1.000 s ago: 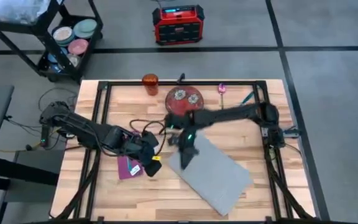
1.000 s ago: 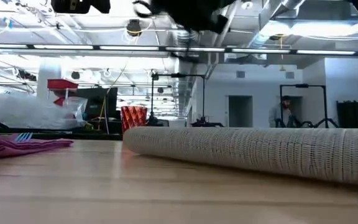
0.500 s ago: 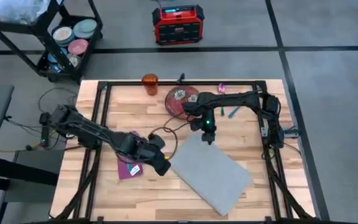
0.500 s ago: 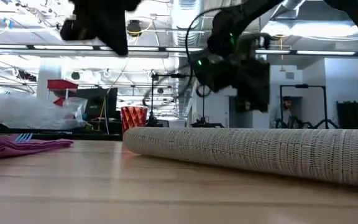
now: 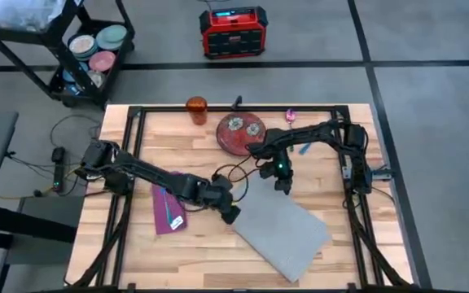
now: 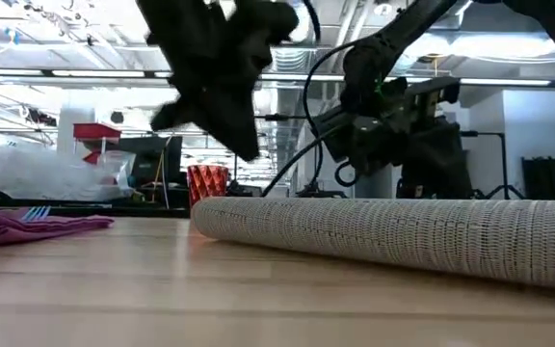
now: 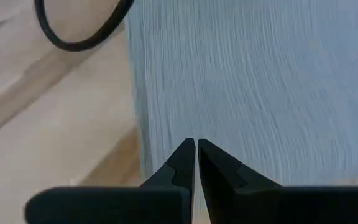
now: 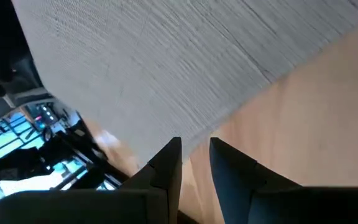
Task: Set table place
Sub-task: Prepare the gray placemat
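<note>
The grey placemat (image 5: 282,232) lies flat and askew on the light wood table (image 5: 161,142); in the low view the placemat (image 6: 403,231) fills the middle. My left gripper (image 5: 231,216) hovers shut over the placemat's left corner (image 7: 166,93), clear of it. My right gripper (image 5: 284,185) stands slightly open at the placemat's far edge (image 8: 185,87). The red plate (image 5: 239,133) and orange cup (image 5: 196,108) stand at the far edge. The purple napkin (image 5: 168,212) lies left of the placemat with a utensil on it.
A pink utensil (image 5: 290,116) and a blue one (image 5: 304,148) lie on the wood near the far right. A black cable (image 5: 234,172) loops between plate and placemat. A black cart (image 5: 80,49) and a red box (image 5: 233,31) stand beyond the table.
My left gripper has gone from over the napkin toward the table's right edge, ending at the placemat's left corner. My right gripper has left that corner and gone toward the right and far edges, now at the placemat's far edge. The placemat has kept still.
</note>
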Motion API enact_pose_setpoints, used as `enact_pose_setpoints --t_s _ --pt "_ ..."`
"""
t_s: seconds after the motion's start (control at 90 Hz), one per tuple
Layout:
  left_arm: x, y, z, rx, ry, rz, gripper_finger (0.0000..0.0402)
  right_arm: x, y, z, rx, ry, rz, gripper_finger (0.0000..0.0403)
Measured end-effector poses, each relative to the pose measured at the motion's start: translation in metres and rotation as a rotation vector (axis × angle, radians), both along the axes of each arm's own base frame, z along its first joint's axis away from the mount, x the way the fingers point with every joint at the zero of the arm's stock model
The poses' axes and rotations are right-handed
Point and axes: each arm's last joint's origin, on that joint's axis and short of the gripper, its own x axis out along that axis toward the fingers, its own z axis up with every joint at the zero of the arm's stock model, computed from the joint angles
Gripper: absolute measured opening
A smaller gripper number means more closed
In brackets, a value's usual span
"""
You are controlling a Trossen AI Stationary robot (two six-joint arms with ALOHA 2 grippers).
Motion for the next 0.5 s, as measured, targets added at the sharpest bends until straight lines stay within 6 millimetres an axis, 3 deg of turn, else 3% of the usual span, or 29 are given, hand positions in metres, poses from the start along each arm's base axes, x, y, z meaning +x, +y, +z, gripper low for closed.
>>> enact_pose_setpoints --t_s 0.189,0.311,0.367,0.5 --pt "0.001 -0.001 -0.023 -0.186 -0.250 0.044 0.0000 -0.007 -0.014 0.002 0.022 0.015 -0.020 0.0069" --pt "-0.001 -0.009 -0.022 -0.258 -0.490 0.023 0.0000 -0.010 -0.022 0.002 0.026 0.005 -0.032 0.0069" --pt "-0.006 -0.008 -0.029 -0.291 -0.454 0.042 0.0000 -0.011 -0.025 0.002 0.027 0.004 -0.040 0.0069" --pt "-0.024 -0.008 -0.055 -0.338 -0.138 0.020 0.0000 -0.012 -0.029 0.002 0.030 -0.007 -0.045 0.0069"
